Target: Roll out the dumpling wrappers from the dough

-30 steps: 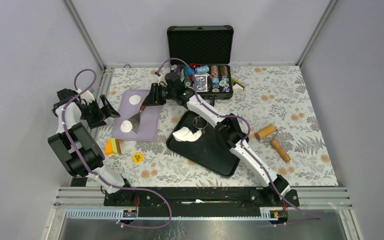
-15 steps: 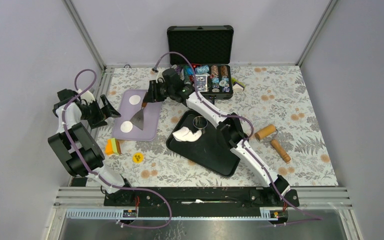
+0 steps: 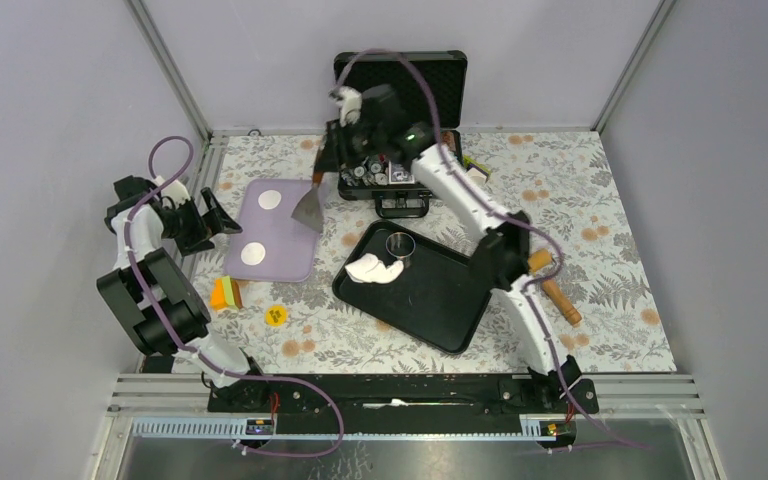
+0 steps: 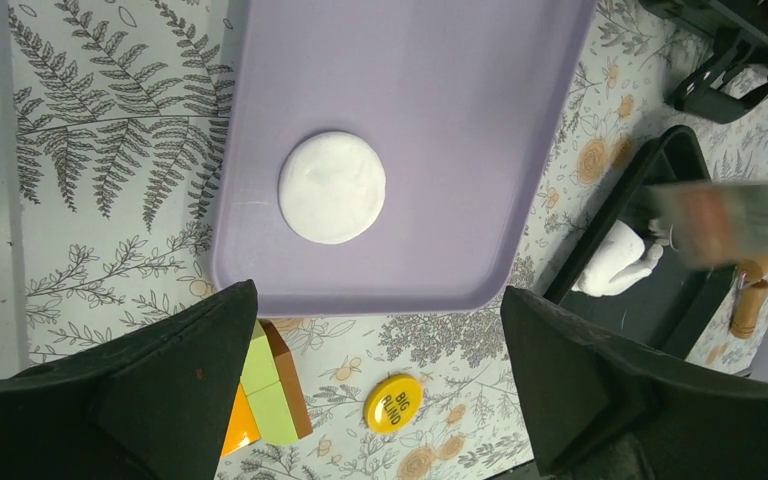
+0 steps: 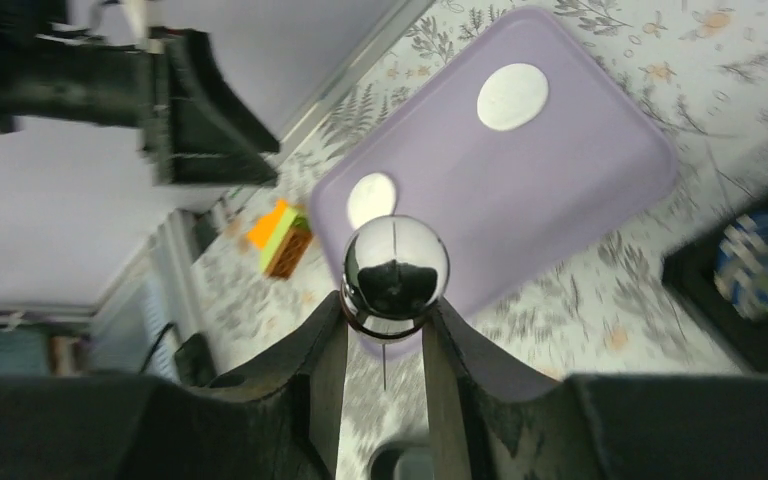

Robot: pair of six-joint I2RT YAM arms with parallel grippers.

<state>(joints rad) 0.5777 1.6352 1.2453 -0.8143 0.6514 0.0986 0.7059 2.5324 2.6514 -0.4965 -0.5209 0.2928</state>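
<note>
Top external: grey walls (image 3: 60, 80), floral table (image 3: 600, 200). Right gripper (image 3: 326, 160) clamps scraper (image 3: 309, 208) over edge of purple tray (image 3: 290, 240); left gripper (image 3: 222, 215) gapes beside it.

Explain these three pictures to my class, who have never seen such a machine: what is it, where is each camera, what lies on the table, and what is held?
These are two robot arms bolted to a table, each ending in a two-finger gripper. The wide picture looks down from above and behind them. The other two come from a camera on each wrist. On the table lie a purple tray with two dumpling wrappers, and a black tray with the dough and a steel ring cutter. There are also a rolling pin, a coloured block, a yellow button and an open case. The right gripper clamps a metal scraper. The left gripper is open and empty.
</note>
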